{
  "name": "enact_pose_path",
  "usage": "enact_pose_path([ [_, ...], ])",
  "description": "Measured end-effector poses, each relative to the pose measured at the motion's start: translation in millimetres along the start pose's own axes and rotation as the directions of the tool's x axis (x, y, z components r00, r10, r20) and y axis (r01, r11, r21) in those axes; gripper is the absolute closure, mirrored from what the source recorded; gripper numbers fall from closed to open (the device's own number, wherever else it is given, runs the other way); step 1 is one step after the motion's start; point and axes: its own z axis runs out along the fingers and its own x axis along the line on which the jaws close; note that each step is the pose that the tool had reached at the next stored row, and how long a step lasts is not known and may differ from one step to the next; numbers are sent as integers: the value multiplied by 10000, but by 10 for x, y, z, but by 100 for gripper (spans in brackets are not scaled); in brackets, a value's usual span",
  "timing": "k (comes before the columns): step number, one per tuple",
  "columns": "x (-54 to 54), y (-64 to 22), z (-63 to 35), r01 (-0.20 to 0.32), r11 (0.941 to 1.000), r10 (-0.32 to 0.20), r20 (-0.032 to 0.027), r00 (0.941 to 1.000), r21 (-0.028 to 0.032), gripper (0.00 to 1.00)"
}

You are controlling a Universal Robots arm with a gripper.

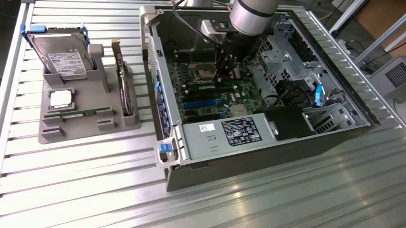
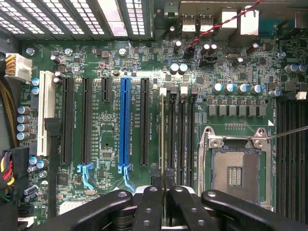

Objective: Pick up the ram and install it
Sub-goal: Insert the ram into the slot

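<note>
The ribbed metal worktop (image 1: 82, 190) carried the open grey computer case (image 1: 254, 156); my arm reached down into it over the green motherboard (image 2: 96, 62). My tool (image 2: 164, 195) was clenched on the ram (image 2: 162, 139), a slim green stick held edge-on directly below the fingertips, its long axis running along the black memory slots (image 2: 180, 130) beside the empty silver CPU socket (image 2: 236, 168). Room was tight: neighbouring slots lay just beside it.

A robotics lab or test workshop is showing here: an open grey desktop computer case (image 1: 254, 137) is lying on a ribbed aluminium-slat workbench (image 1: 95, 180), beside a grey moulded parts fixture (image 1: 82, 128) holding components.
</note>
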Motion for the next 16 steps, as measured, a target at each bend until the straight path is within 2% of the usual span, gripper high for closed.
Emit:
enact_pose_path([
  [16,-21,-11,29,-94,10000,94,10,10000,-2,88],
])
